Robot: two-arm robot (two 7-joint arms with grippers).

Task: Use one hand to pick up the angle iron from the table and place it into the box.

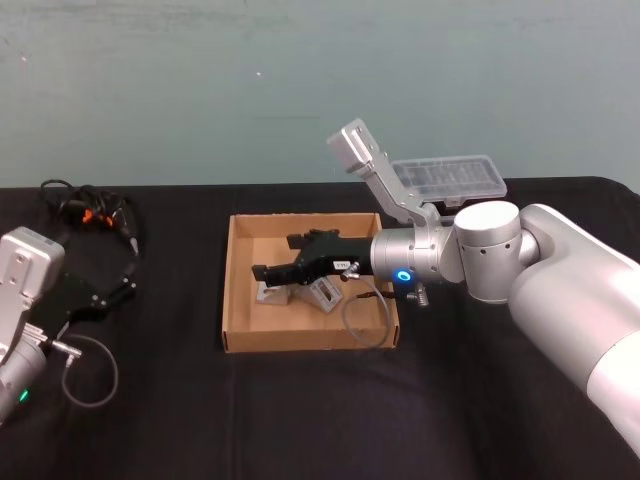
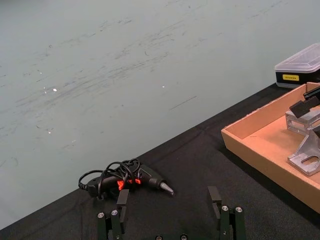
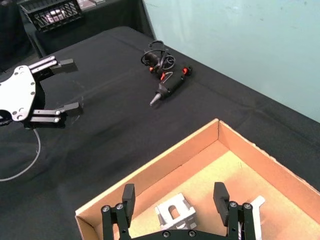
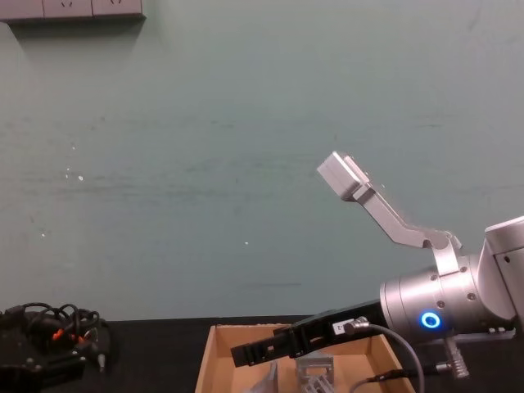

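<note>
- Left hand [image 1: 95, 295] is parked at the 9 o'clock edge of the desk [image 1: 300, 410]; fingers are spread, nothing is held between them.
- In the left wrist view the left hand [image 2: 170, 207] is seen low over bare black desk [image 2: 200, 165], its fingers [image 2: 214, 195] set well apart.
- A black corded tool [image 1: 95, 215] with orange marks is seen at 10 o'clock on the desk, near the left hand; it is also seen in the left wrist view [image 2: 130, 180] and the right wrist view [image 3: 167, 85].
- The box [image 1: 235, 300] is placed at desk centre, open-topped, tan cardboard.
- Angle iron [image 1: 275, 293] lies inside the box, toward its 9 o'clock wall, resting on the floor of the box; a second grey metal bracket [image 1: 325, 293] is seen just beside it at 3 o'clock.
- Right hand [image 1: 268, 272] is reached into the box from 3 o'clock, positioned above the angle iron [image 3: 175, 215]; fingers [image 3: 128, 197] are spread either side of it, apart from the metal, nothing pinched.
- In the chest view the right hand [image 4: 246, 352] is seen above the box [image 4: 209, 360], with grey metal [image 4: 315, 372] under it.
- A small black case with clear lid [image 1: 450, 180] is seen at 1 o'clock, behind the right arm.
</note>
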